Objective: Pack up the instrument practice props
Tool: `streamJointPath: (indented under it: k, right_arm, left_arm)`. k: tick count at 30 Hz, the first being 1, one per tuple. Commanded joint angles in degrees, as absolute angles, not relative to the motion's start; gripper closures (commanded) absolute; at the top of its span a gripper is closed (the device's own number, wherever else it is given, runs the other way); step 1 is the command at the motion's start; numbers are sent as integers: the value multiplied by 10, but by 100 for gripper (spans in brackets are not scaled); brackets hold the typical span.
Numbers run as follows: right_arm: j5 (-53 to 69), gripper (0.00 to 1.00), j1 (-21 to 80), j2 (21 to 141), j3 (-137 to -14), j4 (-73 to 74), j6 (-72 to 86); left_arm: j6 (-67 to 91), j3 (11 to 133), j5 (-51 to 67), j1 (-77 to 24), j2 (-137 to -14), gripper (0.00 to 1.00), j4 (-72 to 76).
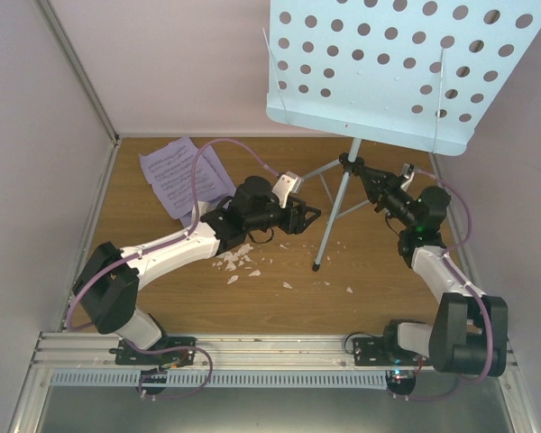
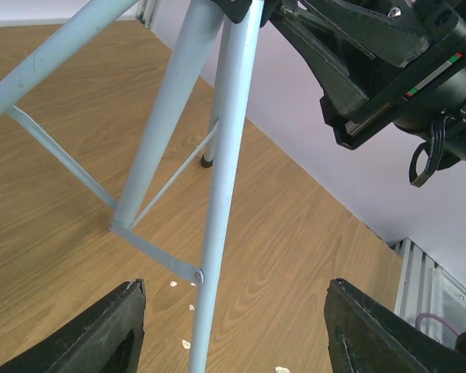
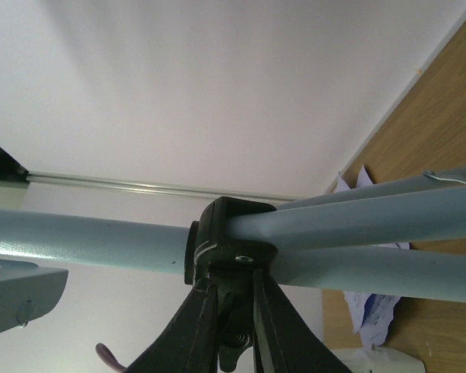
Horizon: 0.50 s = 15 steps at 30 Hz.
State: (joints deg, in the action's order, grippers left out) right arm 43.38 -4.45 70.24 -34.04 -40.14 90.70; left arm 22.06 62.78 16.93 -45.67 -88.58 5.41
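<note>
- Music stand (image 1: 341, 203) – upright on the wooden table (image 1: 279, 311), right of centre.
- Right gripper (image 1: 361, 170) – clamped tight on the black collar (image 3: 229, 233) where the tripod legs meet.
- Left gripper (image 1: 311, 216) – fingers spread wide, one stand leg (image 2: 221, 225) just ahead, untouched.

Wood-grain surface (image 1: 379, 271), light brown, matte. Small white crumbs (image 1: 237, 262) lie scattered on it left of centre, with a few strays further right. Pale plain walls (image 1: 180, 63) on three sides. Grooved metal rail (image 1: 270, 350) runs along the near edge.
</note>
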Motion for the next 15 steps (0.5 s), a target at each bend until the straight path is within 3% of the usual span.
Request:
streamJointPath:
  k: [1, 4, 10, 15]
  right_arm:
    - [446, 88, -36, 702, -343, -417, 895]
    - [439, 80, -37, 695, -349, -398, 874]
    - [403, 98, -32, 676, -400, -276, 715]
    - [332, 100, -13, 649, -426, -208, 512]
  left_arm:
    - [225, 628, 175, -461, -889, 36, 87]
    - [226, 634, 178, -461, -897, 35, 85]
    - [238, 670, 210, -461, -944, 35, 82]
    - [245, 700, 230, -462, -988, 35, 87]
